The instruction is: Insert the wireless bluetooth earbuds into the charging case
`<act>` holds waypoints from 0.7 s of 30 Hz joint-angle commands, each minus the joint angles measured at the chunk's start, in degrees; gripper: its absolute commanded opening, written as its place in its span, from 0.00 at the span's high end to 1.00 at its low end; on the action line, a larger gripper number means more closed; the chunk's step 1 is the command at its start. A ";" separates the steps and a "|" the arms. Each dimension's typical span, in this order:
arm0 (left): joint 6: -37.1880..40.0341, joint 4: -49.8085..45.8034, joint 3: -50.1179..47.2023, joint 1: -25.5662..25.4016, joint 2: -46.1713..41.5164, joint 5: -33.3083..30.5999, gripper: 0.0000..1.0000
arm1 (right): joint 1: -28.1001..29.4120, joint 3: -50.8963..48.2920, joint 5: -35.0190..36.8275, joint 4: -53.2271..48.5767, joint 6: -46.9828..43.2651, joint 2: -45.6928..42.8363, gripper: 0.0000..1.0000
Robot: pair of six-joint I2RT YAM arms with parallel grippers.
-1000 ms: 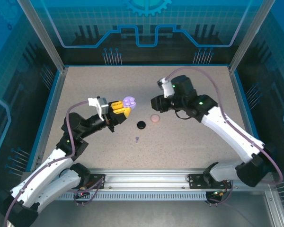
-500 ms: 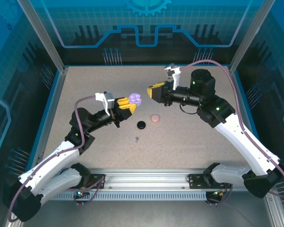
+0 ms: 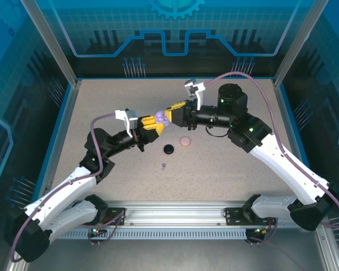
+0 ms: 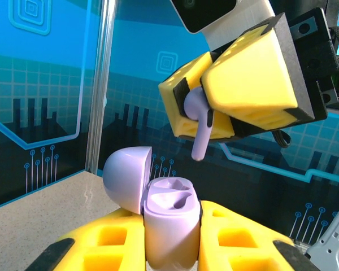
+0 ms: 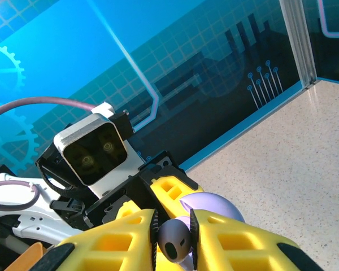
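My left gripper (image 3: 157, 121) is shut on a lavender charging case (image 4: 169, 223), held upright above the table. Its lid (image 4: 124, 178) is swung open to the left and both sockets are bare. My right gripper (image 3: 172, 113) is shut on a lavender earbud (image 4: 196, 127), whose stem points down just above the case and does not touch it. In the right wrist view the earbud's head (image 5: 175, 240) sits between the pads, with the case lid (image 5: 210, 208) behind. A second lavender earbud (image 3: 164, 166) lies on the table nearer the arm bases.
A closed black round case (image 3: 168, 149) and a pale pink round case (image 3: 185, 141) lie on the speckled table below the two grippers. Blue walls and metal posts (image 3: 56, 51) ring the workspace.
My right gripper has swung left with the earbud, from above the pink case to right over the open lavender case. The left gripper shifted a little, then held still.
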 commanded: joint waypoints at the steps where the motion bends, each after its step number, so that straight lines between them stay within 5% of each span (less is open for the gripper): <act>1: -0.19 3.15 0.84 -0.40 -0.44 0.92 1.00 | 1.20 0.76 -0.14 2.85 0.85 0.47 0.76; 21: 1.06 4.20 -0.16 -0.47 -1.78 -0.58 1.00 | 1.84 -2.34 1.71 2.93 3.91 0.94 0.76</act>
